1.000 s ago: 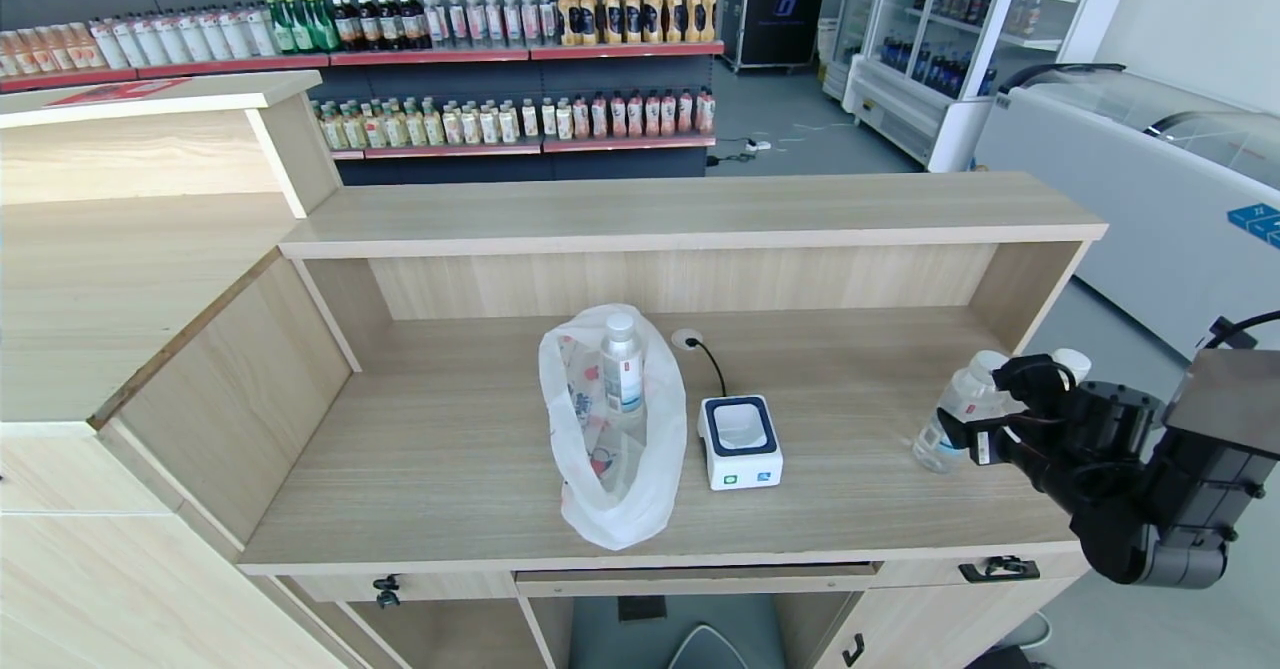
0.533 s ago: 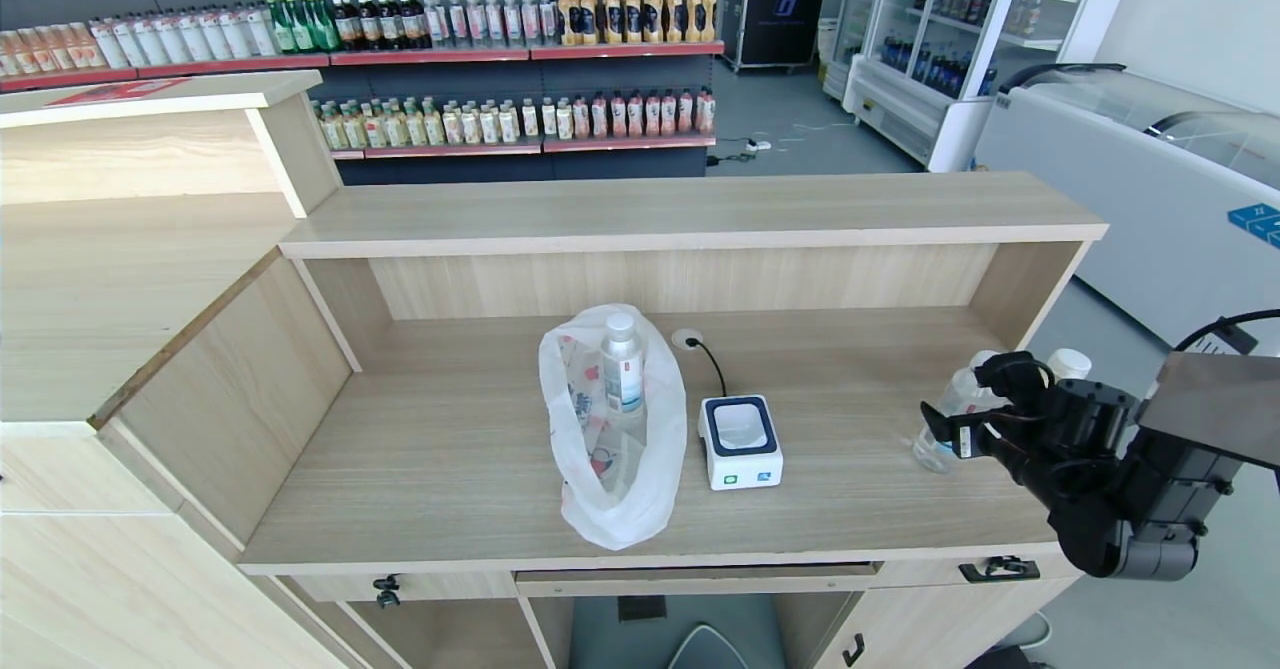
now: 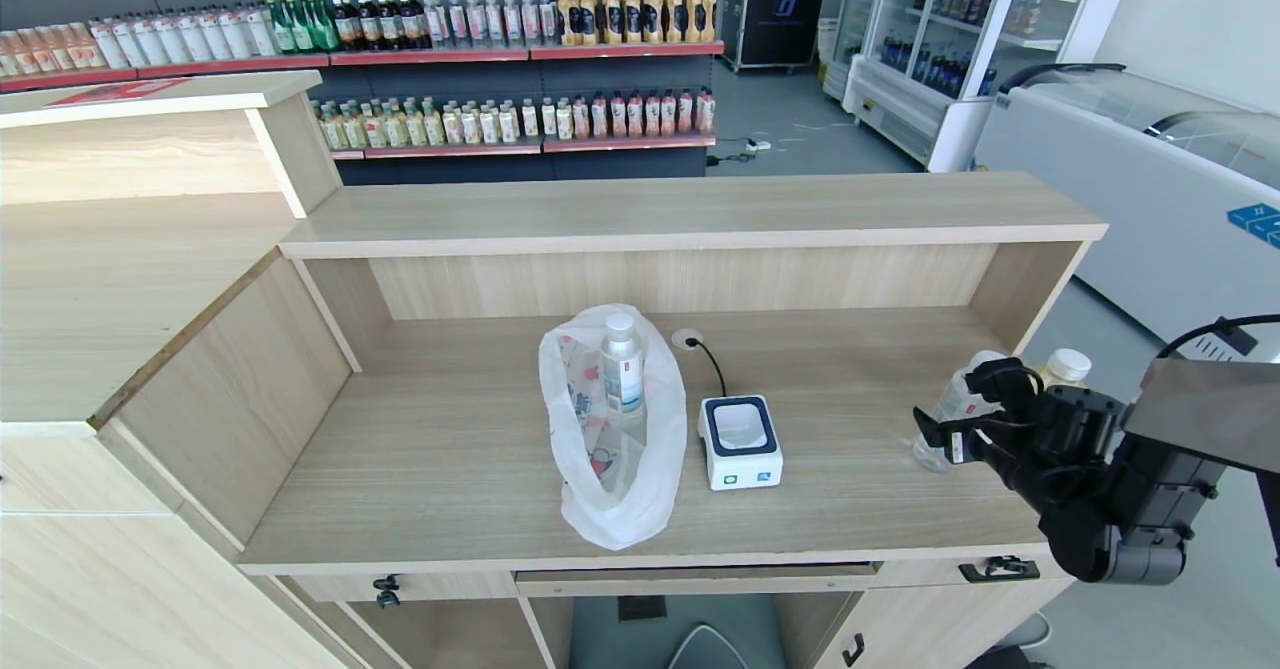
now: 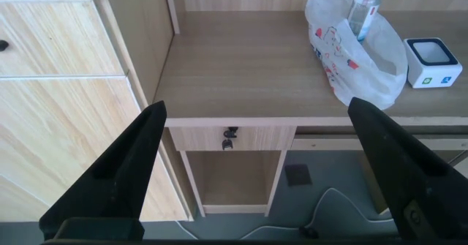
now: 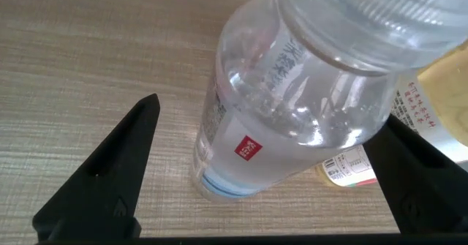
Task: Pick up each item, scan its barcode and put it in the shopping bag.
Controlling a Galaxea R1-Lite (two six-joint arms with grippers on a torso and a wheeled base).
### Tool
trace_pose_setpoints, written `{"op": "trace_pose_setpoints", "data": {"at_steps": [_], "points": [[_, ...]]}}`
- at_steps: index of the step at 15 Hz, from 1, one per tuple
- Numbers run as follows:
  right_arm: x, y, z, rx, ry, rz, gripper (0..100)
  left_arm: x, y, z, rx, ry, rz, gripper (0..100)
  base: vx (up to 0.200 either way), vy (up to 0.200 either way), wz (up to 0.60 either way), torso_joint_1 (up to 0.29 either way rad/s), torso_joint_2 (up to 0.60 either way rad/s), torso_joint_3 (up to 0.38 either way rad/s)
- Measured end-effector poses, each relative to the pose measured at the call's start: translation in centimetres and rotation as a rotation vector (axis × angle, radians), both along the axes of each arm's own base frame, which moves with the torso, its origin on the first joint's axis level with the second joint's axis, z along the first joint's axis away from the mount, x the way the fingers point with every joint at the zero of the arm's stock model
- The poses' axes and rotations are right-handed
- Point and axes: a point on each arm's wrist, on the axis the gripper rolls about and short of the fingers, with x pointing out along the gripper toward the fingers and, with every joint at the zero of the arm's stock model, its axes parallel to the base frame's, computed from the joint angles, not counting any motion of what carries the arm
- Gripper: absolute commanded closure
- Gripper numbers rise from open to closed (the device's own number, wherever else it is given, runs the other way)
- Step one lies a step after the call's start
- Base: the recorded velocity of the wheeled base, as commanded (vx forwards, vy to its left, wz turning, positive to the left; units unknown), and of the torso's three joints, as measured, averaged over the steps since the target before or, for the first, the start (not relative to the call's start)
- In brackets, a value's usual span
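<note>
Left wrist view: left gripper (image 4: 256,172) hangs in front of the counter's (image 3: 450,449) left front edge, fingers spread wide, holding nothing. Right wrist view: right gripper (image 5: 269,117) is open around a clear water bottle (image 5: 307,62) at the counter's right end, one finger on each side, not clamped. A yellowish drink bottle (image 3: 1065,364) with a white cap stands just behind it. Mid-counter sits the barcode scanner (image 3: 741,441). Just beside it, on its left, is the white shopping bag (image 3: 615,499) with a bottle (image 3: 622,369) upright inside. Drink shelves (image 3: 500,119) stand far behind.
</note>
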Motion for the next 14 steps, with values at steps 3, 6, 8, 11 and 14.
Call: {"op": "trace_pose_setpoints", "data": {"at_steps": [3,6,8,11,14], "points": [[0.7,-0.1,0.1,0.004,-0.026,-0.001,0,0.0,0.0,0.0,0.0,0.0,0.0,0,0.0,0.0,0.0,0.0,0.0,0.0],[1.2,-0.1,0.0,0.009,-0.034,0.019,0,0.0,0.0,0.0,0.0,0.0,0.0,0,0.0,0.0,0.0,0.0,0.0,0.0],[1.4,0.0,-0.2,0.009,-0.035,0.022,0,0.0,0.0,0.0,0.0,0.0,0.0,0,0.0,0.0,0.0,0.0,0.0,0.0],[1.9,0.0,-0.3,0.008,-0.047,0.024,0,0.0,0.0,0.0,0.0,0.0,0.0,0,0.0,0.0,0.0,0.0,0.0,0.0],[2.3,-0.1,-0.4,0.007,-0.054,0.022,0,0.0,0.0,0.0,0.0,0.0,0.0,0,0.0,0.0,0.0,0.0,0.0,0.0]]}}
